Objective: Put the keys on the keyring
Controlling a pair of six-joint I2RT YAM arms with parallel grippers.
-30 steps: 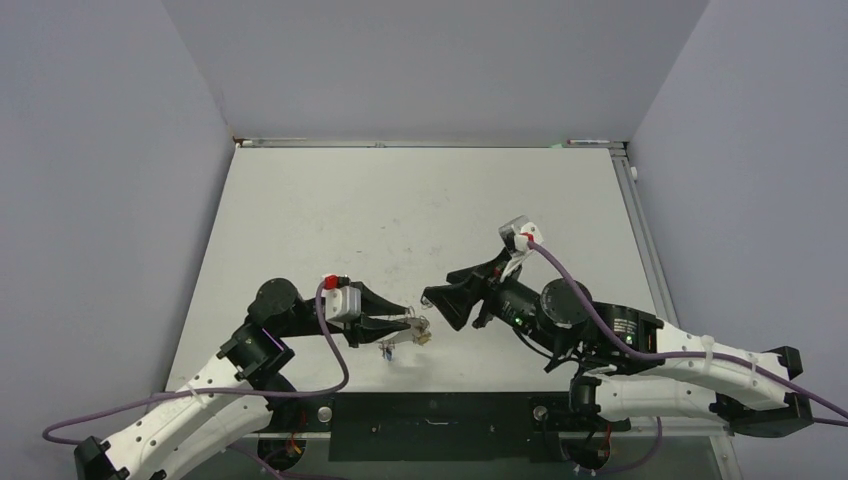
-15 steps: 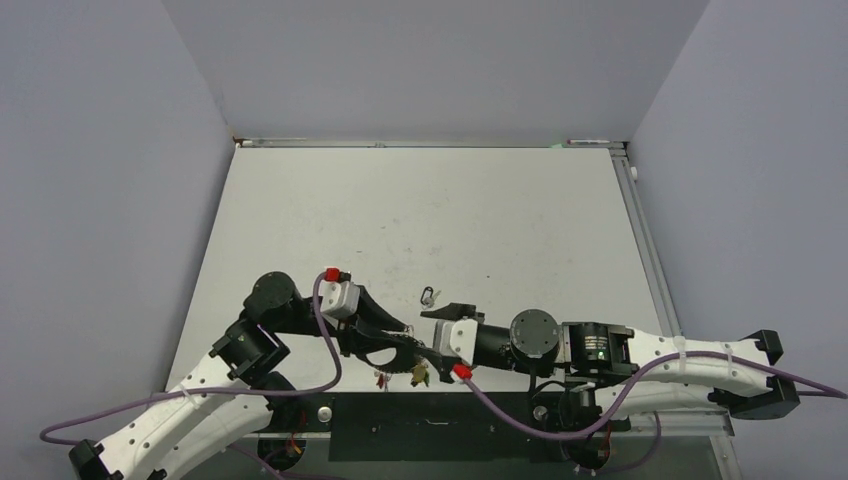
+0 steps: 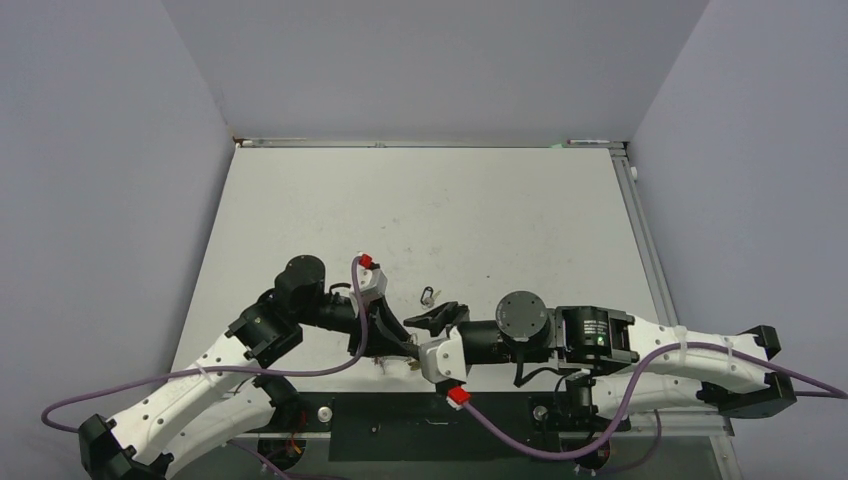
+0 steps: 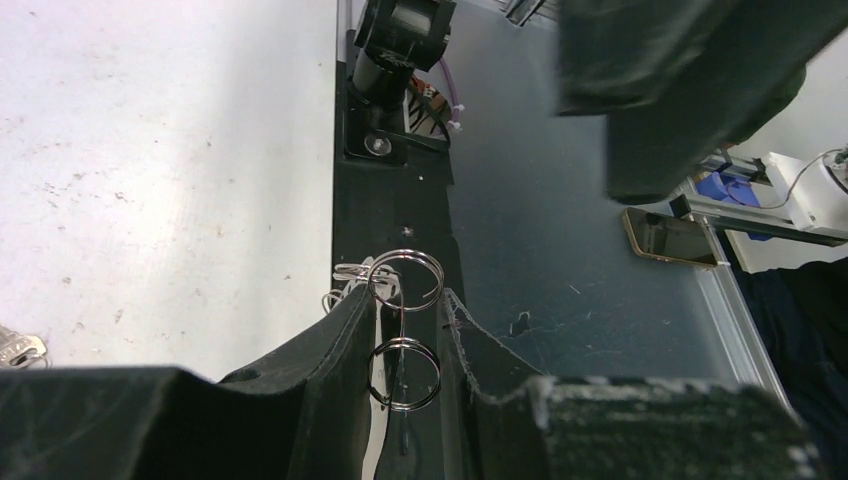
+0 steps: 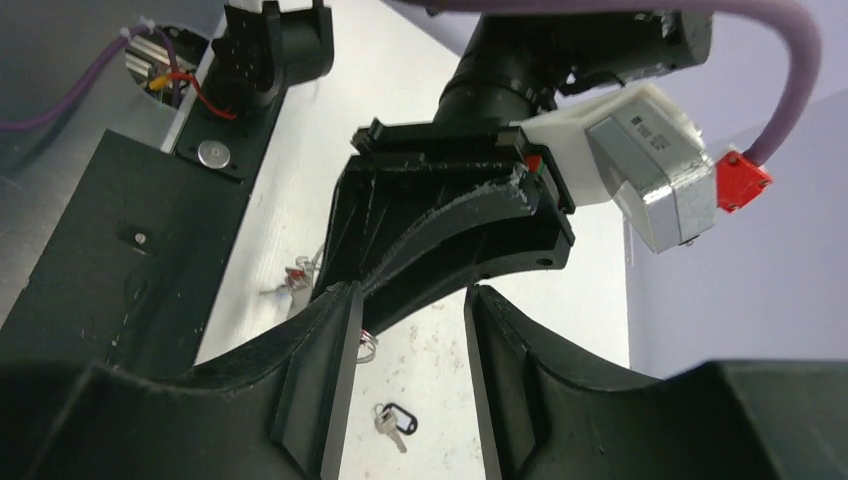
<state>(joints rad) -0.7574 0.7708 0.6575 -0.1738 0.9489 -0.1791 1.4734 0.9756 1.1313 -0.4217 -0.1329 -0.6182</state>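
Clamps left jaws on two metal rings (image 4: pixel 403 310); holds right jaws apart, facing them; has clipped key (image 5: pixel 392 424) lying on tabletop (image 3: pixel 400 200).

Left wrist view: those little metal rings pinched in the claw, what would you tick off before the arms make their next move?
1. Grip of the left gripper on the metal rings: ok, pinched between its fingers.
2. The right gripper ready to take something: ok, jaws apart, gripping nothing.
3. Tip of the left gripper lined up with that gap: cannot tell; it points near one finger.
4. The key on the black clip out of the way: ok, lying on the table, apart from both grippers.
5. Any key on the rings yet: cannot tell.
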